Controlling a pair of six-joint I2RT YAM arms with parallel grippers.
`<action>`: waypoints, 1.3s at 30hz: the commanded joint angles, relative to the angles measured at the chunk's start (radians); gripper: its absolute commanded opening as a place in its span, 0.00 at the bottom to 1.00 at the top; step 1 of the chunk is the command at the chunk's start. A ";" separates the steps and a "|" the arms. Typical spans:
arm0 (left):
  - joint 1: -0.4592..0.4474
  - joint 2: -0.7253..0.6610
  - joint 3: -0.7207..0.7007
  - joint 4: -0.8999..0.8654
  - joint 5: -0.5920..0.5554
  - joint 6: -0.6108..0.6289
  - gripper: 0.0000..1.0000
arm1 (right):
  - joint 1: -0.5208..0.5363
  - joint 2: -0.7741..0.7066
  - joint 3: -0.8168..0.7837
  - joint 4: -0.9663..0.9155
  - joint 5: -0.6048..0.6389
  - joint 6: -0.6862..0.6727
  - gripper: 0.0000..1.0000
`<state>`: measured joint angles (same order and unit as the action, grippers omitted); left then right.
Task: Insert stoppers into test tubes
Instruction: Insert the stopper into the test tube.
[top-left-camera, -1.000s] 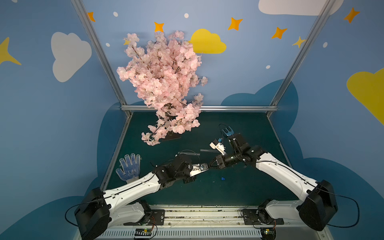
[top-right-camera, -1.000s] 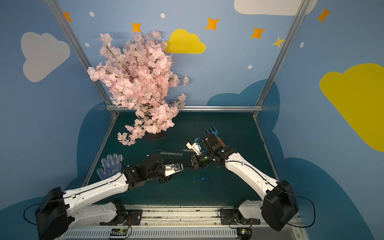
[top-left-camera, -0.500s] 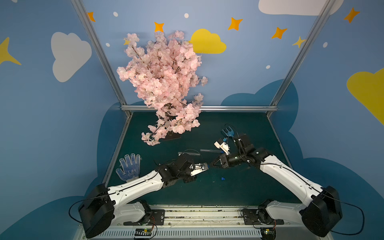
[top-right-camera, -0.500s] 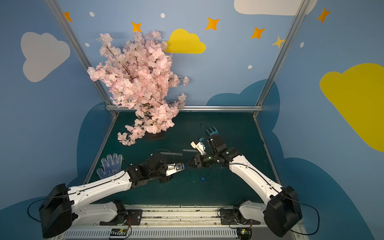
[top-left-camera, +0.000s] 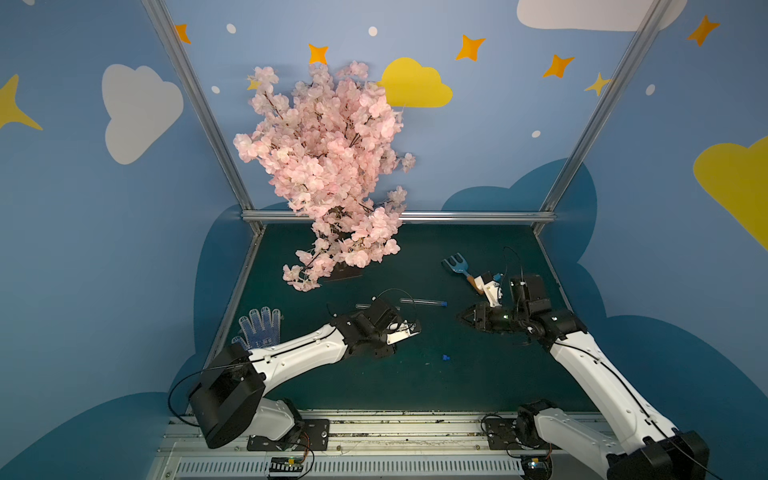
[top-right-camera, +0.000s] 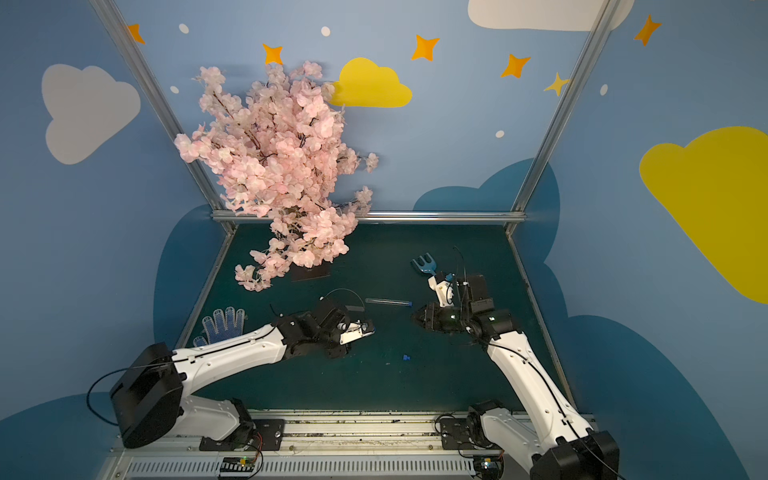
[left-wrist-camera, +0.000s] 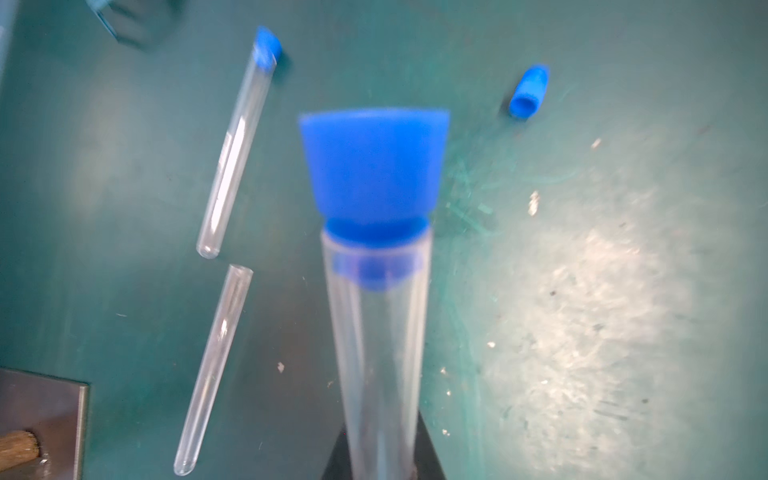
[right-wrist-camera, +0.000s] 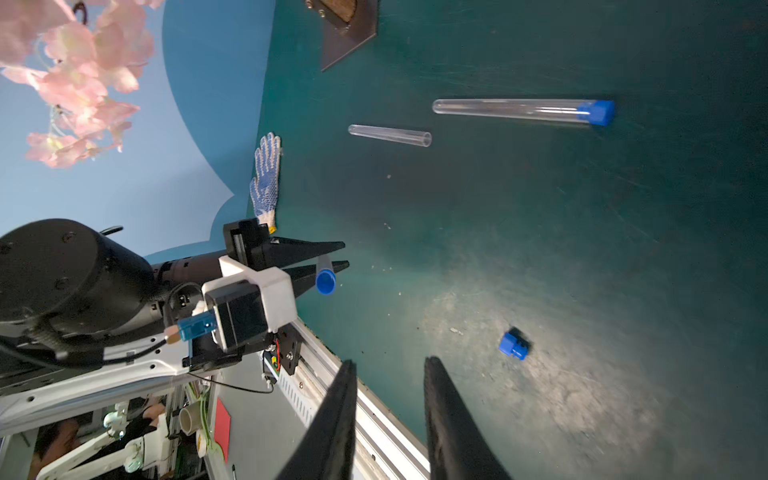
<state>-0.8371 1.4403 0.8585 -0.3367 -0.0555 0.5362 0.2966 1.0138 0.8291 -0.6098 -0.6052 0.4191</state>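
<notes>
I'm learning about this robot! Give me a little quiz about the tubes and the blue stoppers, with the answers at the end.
1. True or false: the right hand is holding a stopper.
2. How many tubes lying on the table have no stopper? A) none B) one C) two
3. Fill in the gap: the left hand grips a ____ with a blue stopper pushed into it.

Key
1. False: it is open and empty; the loose stopper lies on the table.
2. B: only the open tube; the capped tube lies near it.
3. Tube: the held tube.
</notes>
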 joint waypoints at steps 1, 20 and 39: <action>0.012 0.044 0.062 -0.074 0.019 0.048 0.02 | -0.017 -0.028 -0.024 -0.030 0.016 -0.009 0.29; 0.052 -0.217 -0.049 0.134 0.273 -0.005 0.02 | 0.085 0.053 0.074 -0.005 -0.203 -0.084 0.36; 0.089 -0.420 -0.227 0.480 0.431 -0.058 0.02 | 0.276 0.141 0.365 -0.080 -0.266 -0.100 0.49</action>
<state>-0.7532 1.0298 0.6411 0.0689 0.3378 0.4824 0.5541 1.1355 1.1553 -0.6533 -0.8410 0.3138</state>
